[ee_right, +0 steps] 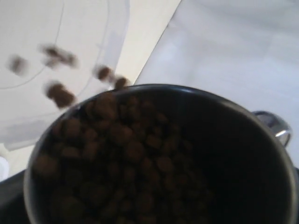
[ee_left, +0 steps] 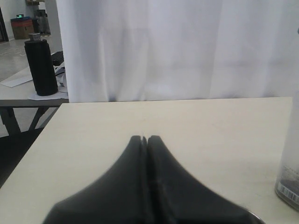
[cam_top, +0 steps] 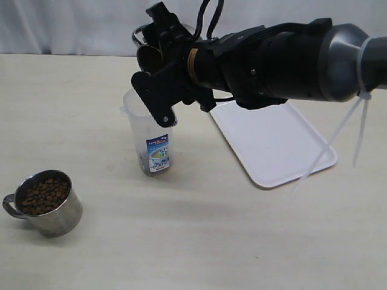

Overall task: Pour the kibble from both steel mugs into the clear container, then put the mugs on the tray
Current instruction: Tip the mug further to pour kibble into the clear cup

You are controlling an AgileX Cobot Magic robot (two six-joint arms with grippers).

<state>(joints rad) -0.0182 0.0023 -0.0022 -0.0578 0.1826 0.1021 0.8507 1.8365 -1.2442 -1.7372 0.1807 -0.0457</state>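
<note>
First pour underway: my right gripper (cam_top: 162, 66) clamps one steel mug (cam_top: 147, 57) tipped above the clear container (cam_top: 145, 130), kibble (ee_right: 121, 154) spilling off its lip. Next I'd add tilt with the lip over the rim. Left gripper (ee_left: 146, 139) is closed, empty, above the counter (cam_top: 211, 241); second mug (cam_top: 57, 217) sits full far left, tray (cam_top: 272, 145) right of the container. The container mouth is hidden behind the gripper, so I can't confirm pellets land inside.

Black right hand (cam_top: 155, 63), black arm (cam_top: 338, 57), zip ties (cam_top: 363, 90)

Lab space: white curtain (ee_left: 177, 46) backdrop, pale worktable (ee_left: 187, 126), cluttered side desk (ee_left: 28, 95)
</note>
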